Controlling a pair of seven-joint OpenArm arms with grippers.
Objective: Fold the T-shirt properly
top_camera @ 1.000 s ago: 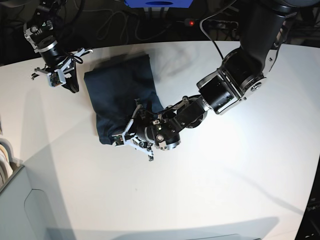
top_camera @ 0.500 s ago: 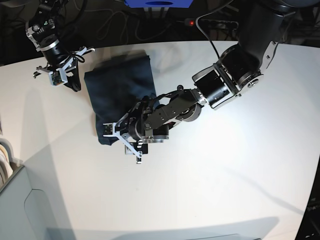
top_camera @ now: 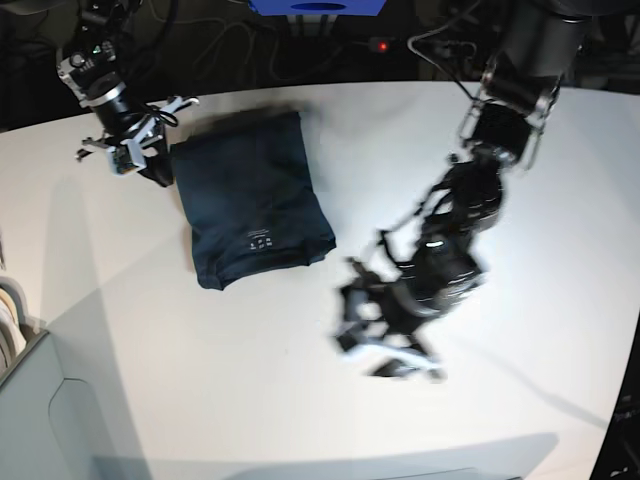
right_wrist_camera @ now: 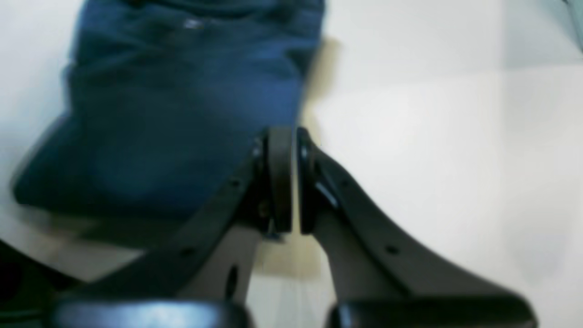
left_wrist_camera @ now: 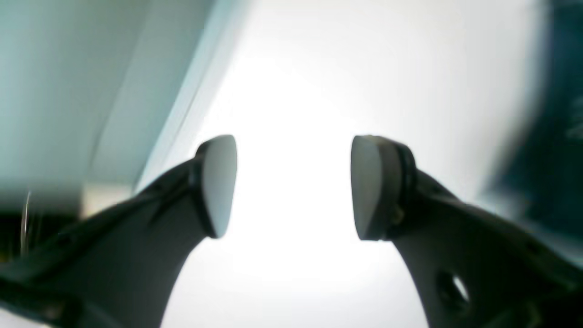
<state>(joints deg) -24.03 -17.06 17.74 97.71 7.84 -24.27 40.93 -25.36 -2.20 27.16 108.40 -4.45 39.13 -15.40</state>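
The dark navy T-shirt [top_camera: 250, 195] lies folded into a compact rectangle at the table's back left, with a small white label [top_camera: 260, 240] showing near its front edge. My right gripper [top_camera: 152, 168] is shut and sits at the shirt's back-left corner. In the right wrist view its pads [right_wrist_camera: 280, 177] are pressed together beside the edge of the shirt [right_wrist_camera: 182, 105], with nothing visible between them. My left gripper [top_camera: 378, 350] is open, motion-blurred, over bare table right of the shirt. In the left wrist view it [left_wrist_camera: 294, 187] is open and empty, with the shirt [left_wrist_camera: 560, 136] at the right edge.
A grey bin [top_camera: 45, 410] stands at the front left corner, with a pale rounded object [top_camera: 10, 310] behind it. Cables and a blue box [top_camera: 315, 8] lie beyond the table's back edge. The table [top_camera: 520, 400] is white.
My left gripper has left the shirt's front edge and swung right and toward the front, open. The shirt's front now lies flat with the label showing. My right gripper has shifted slightly toward the shirt.
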